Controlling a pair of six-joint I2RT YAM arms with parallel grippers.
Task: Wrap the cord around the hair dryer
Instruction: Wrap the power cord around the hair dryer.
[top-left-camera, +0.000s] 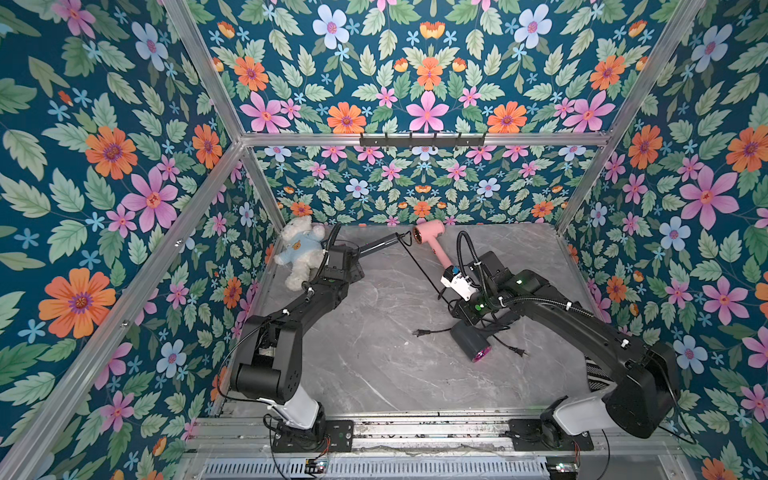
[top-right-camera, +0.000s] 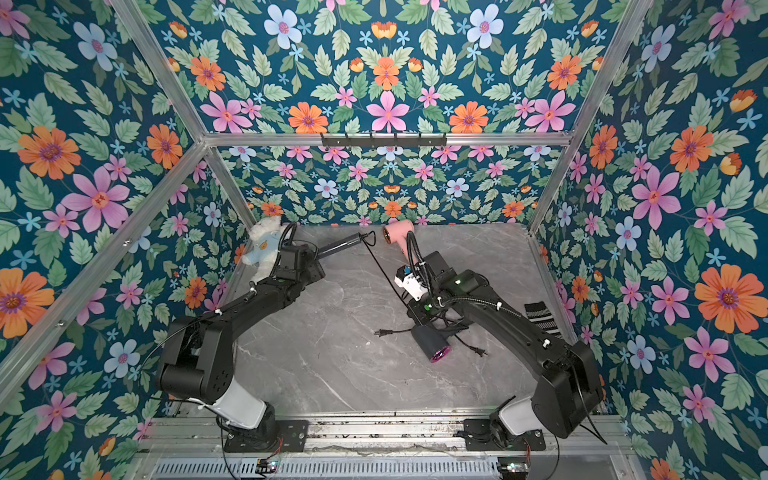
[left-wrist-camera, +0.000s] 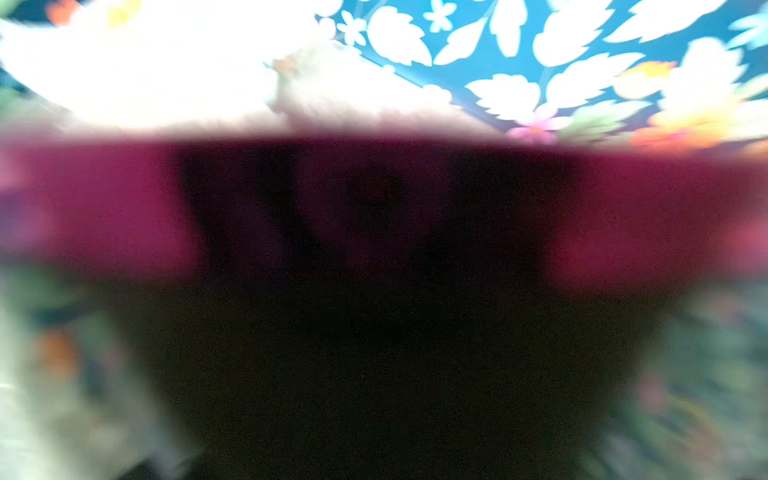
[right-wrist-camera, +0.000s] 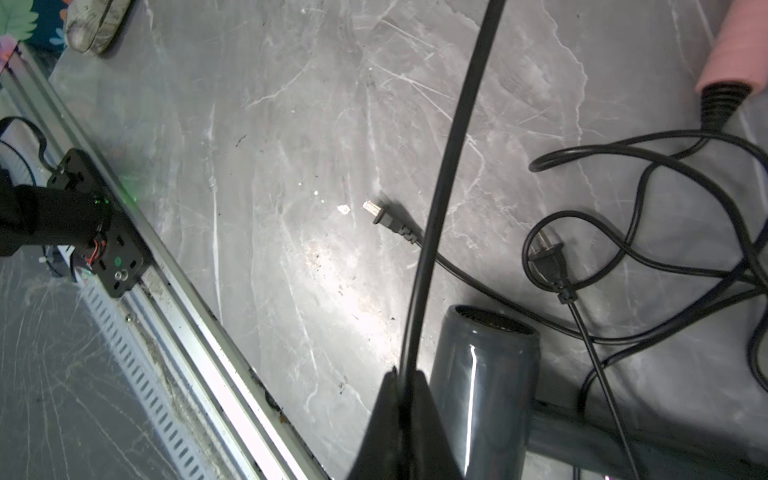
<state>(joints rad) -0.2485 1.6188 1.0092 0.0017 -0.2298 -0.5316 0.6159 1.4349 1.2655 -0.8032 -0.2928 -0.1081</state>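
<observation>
My left gripper is shut on a dark hair dryer; its handle juts out to the right. The left wrist view is blurred and blocked by a dark and magenta shape right at the lens. A black cord leaves the handle's end in a small loop. From there it runs taut and diagonal to my right gripper. In the right wrist view the right gripper is shut on the cord, which rises from the jaws out of the frame.
A pink hair dryer lies at the back by the right arm. A grey hair dryer with a magenta nozzle lies under that arm amid loose cords, with two plugs nearby. A white teddy bear sits back left. A striped cloth lies right.
</observation>
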